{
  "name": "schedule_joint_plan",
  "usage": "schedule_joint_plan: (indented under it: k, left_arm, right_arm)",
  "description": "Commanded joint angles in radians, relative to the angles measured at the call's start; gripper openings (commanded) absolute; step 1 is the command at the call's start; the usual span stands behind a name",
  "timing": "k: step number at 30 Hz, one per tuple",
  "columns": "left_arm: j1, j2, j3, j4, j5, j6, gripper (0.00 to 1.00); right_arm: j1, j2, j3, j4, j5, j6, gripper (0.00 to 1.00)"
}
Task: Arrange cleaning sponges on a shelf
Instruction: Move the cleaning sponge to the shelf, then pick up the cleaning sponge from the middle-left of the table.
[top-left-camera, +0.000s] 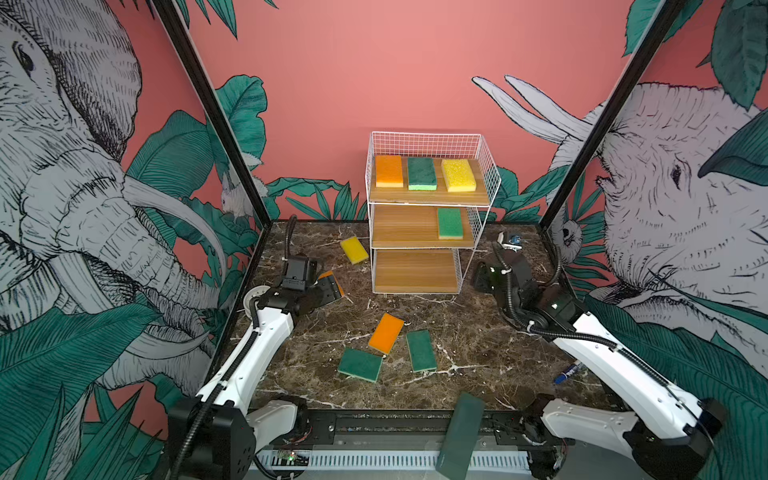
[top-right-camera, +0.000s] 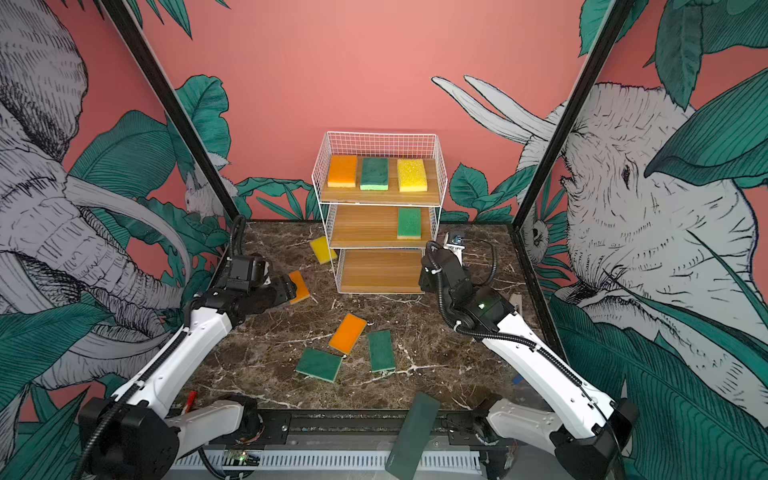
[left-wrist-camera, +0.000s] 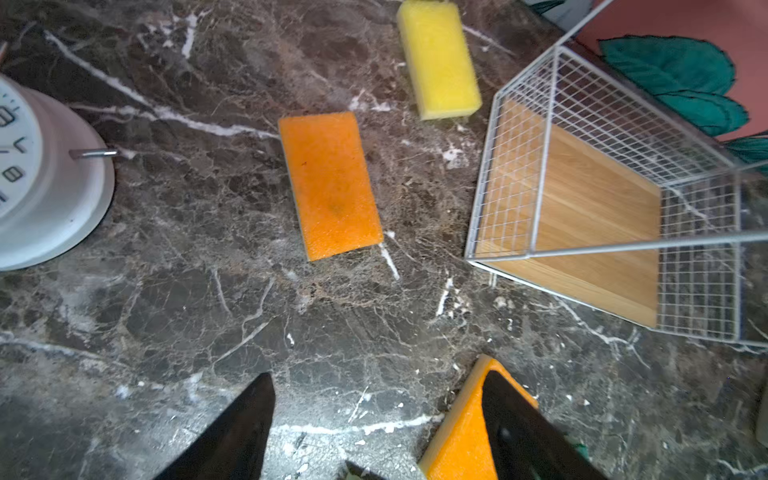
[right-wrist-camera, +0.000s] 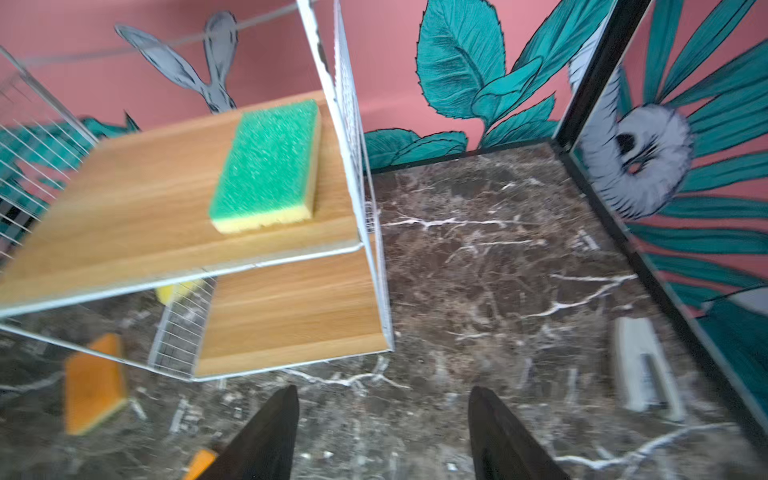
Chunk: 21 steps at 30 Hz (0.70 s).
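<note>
Green sponge (top-left-camera: 450, 222) on shelf (top-left-camera: 407, 226) mid tier; R gripper (right-wrist-camera: 382, 390) spread beside shelf; L gripper (left-wrist-camera: 378, 376) spread, tilted down over table (left-wrist-camera: 208, 291).

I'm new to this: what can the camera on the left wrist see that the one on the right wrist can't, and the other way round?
Only the left wrist view shows a white clock at the picture's edge. Only the right wrist view shows a green sponge on the middle board of the shelf, and a pale stapler-like object. Both show the shelf, the marble table, and an orange sponge and a yellow sponge lying on it.
</note>
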Motion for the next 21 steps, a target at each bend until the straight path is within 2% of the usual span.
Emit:
schedule_joint_plan:
  k: [1, 6, 11, 21]
  left_arm:
    - [0.001, 0.092, 0.038, -0.064, -0.063, -0.005, 0.99]
    - [0.002, 0.238, 0.025, 0.04, -0.043, -0.037, 0.99]
    - [0.001, 0.337, 0.021, 0.13, -0.105, -0.063, 0.98]
    - [-0.016, 0.534, 0.153, 0.159, -0.154, -0.051, 0.98]
  right_arm:
    - [-0.019, 0.01, -0.009, -0.156, 0.031, 0.021, 0.8]
    - [-0.069, 0.03, -0.068, -0.194, -0.055, 0.032, 0.85]
    - [-0.133, -0.001, -0.139, -0.192, -0.114, 0.037, 0.86]
    - [-0.234, -0.015, -0.235, -0.127, -0.217, 0.028, 0.86]
